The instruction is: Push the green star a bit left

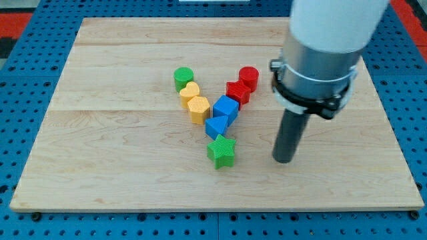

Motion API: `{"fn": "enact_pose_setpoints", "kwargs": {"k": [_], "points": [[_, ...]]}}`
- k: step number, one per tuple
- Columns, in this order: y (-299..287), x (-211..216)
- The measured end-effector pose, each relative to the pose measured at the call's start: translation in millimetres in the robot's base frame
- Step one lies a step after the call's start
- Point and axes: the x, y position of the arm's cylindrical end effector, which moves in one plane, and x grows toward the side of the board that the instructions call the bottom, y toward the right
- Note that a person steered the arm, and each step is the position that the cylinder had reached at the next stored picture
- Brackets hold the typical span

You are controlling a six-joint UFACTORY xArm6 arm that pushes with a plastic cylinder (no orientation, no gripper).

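Handless, my tip (284,160), a dark rod, stands right of the ridged green star (221,151).

The arm (327,40) is cut off by the frame's top edge at upper right, and its bulk hides part of the wooden board (120,167) behind it. The blue perforated table (20,100) runs past every frame edge.
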Motion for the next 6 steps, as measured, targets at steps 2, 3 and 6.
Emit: {"fn": "enact_pose_setpoints", "kwargs": {"k": [2,3,6], "points": [[-31,0],[-35,0],[-59,-2]]}}
